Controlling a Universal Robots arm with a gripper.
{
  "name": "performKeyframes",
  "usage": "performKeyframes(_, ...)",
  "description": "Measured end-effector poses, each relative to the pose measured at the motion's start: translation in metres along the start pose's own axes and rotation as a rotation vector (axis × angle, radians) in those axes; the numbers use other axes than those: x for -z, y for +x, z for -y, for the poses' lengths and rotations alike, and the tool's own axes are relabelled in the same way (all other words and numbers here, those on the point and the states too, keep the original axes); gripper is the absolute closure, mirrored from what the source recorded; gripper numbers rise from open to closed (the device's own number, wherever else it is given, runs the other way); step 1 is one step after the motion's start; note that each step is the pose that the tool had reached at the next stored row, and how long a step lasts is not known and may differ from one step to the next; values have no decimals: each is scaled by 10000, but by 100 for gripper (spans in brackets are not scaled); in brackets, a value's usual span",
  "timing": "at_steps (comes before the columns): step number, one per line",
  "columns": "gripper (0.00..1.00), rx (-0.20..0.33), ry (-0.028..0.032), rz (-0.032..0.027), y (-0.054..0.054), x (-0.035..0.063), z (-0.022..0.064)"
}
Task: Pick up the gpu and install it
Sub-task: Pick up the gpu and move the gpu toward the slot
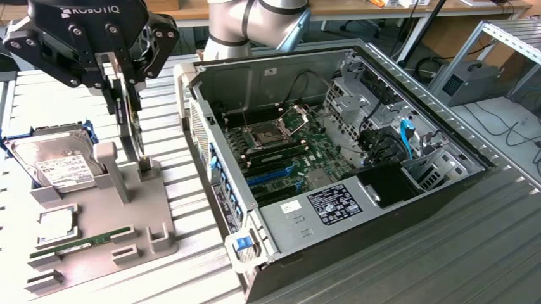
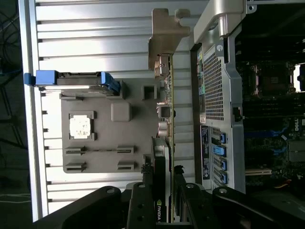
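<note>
Open black-and-silver metal computer case [image 1: 253, 82] occupies the centre and right of the exterior view. Grey moulded parts fixture [image 1: 93, 215] lies at lower left. Black gripper [image 1: 125, 88], upper left, is clamped on the green gpu card with black cooler [image 1: 133, 136], which stands upright on edge at the fixture's upright posts [image 1: 106, 161]; whether it touches them cannot be determined

The gpu [image 1: 133, 126], clamped upright in the gripper [image 1: 125, 95], stands near 1 tall post [image 1: 106, 161] of the grey holder [image 1: 101, 215]. A bare strip of table [image 1: 182, 209] separates it from the computer case [image 1: 199, 120]. The case lies open upward, and black cables [image 1: 376, 136] crowd the interior at the exterior view's right.
</note>
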State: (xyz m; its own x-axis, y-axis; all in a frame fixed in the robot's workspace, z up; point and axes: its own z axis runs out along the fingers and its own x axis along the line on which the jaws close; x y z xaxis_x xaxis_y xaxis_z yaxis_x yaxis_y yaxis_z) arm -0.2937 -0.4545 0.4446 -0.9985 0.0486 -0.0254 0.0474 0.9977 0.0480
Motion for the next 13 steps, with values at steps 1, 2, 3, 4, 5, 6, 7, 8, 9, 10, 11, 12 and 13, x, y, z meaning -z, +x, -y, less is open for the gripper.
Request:
performKeyframes(1,73,0,-1,1,0,0,0)
performKeyframes(2,73,0,0,1,0,0,0)
performKeyframes(3,73,1,2,-2,-3,1,0)
performKeyframes(4,73,2,2,-3,-19,1,-1)
performKeyframes(5,73,1,0,0,-46,-1,-2)
performKeyframes(6,73,1,1,-1,-86,-1,-4)
performKeyframes(7,73,1,1,-1,-136,-3,-6)
performKeyframes(8,73,0,0,-1,-188,-5,-9)
performKeyframes(9,73,0,0,0,-254,-7,-12)
performKeyframes(10,73,1,0,-1,-321,-8,-16)
performKeyframes(11,73,1,1,0,-378,-10,-19)
performKeyframes(12,73,0,0,0,-412,-11,-21)
performKeyframes(13,73,0,0,-1,-469,-13,-24)
